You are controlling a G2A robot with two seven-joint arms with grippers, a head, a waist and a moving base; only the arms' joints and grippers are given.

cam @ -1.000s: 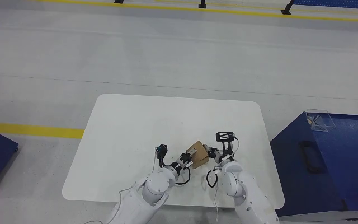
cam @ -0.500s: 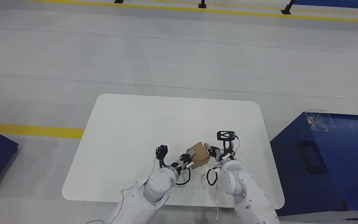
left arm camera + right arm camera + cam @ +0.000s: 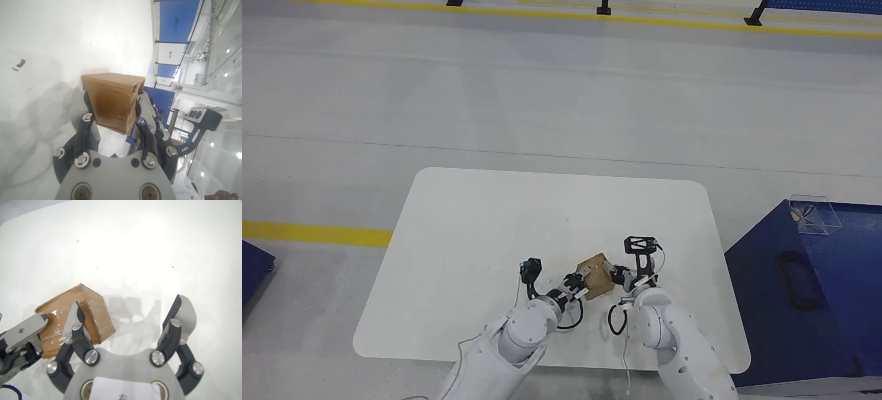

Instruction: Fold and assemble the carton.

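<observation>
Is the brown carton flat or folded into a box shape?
Folded into a box: the carton shows faces meeting at edges, clamped in the left hand.

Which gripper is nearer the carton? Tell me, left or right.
Left. The left gripper has its fingers on opposite sides of the carton, gripping it; the right gripper is open beside the carton, one finger right by it.
</observation>
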